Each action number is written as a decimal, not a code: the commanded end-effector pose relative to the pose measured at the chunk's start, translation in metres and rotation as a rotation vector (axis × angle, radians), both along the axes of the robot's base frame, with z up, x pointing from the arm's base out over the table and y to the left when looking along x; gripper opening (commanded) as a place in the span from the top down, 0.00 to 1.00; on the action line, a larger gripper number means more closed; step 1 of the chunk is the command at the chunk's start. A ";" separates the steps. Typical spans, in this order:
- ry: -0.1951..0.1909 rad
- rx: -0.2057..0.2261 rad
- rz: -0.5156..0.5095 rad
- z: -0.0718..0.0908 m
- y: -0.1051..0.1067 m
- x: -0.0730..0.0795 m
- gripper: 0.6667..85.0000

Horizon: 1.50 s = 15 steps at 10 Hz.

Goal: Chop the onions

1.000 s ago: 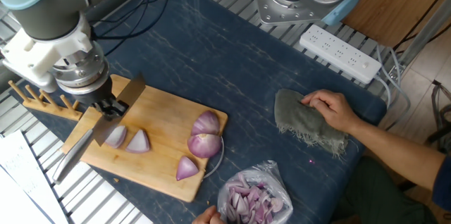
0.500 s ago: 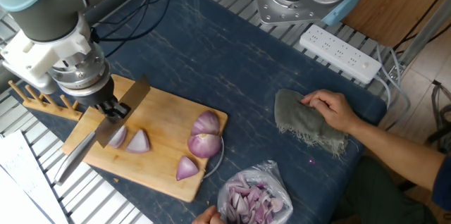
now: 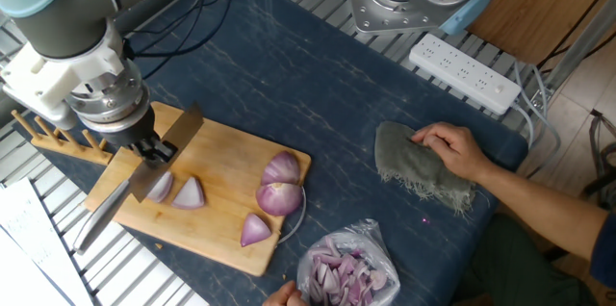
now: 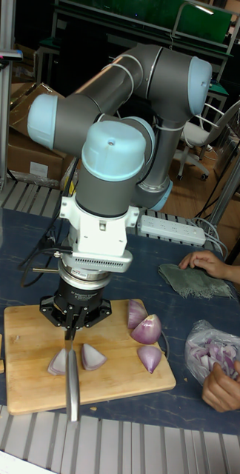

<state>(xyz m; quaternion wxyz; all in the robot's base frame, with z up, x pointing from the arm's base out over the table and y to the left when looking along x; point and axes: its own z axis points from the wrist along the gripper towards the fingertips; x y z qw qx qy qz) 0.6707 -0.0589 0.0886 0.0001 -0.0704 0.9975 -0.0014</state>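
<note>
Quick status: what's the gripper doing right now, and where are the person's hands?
Gripper: shut on the knife, blade over the cutting board.
One hand: resting on the grey cloth.
Other hand: at the plastic bag.

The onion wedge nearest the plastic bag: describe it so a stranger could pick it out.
Find the wooden cutting board on the blue table. At its bag-side front edge lies a lone onion wedge. Unlike the paired pieces, it sits alone, smallest, pointing toward the knife.

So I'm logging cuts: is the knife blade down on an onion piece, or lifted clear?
Down. The knife in the gripper has its blade against the leftmost onion wedge on the cutting board.
</note>
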 end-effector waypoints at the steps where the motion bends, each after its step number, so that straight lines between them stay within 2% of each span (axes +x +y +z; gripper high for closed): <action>1: -0.010 0.002 0.004 0.001 -0.002 0.003 1.00; 15: -0.019 0.011 -0.003 -0.005 0.003 0.012 1.00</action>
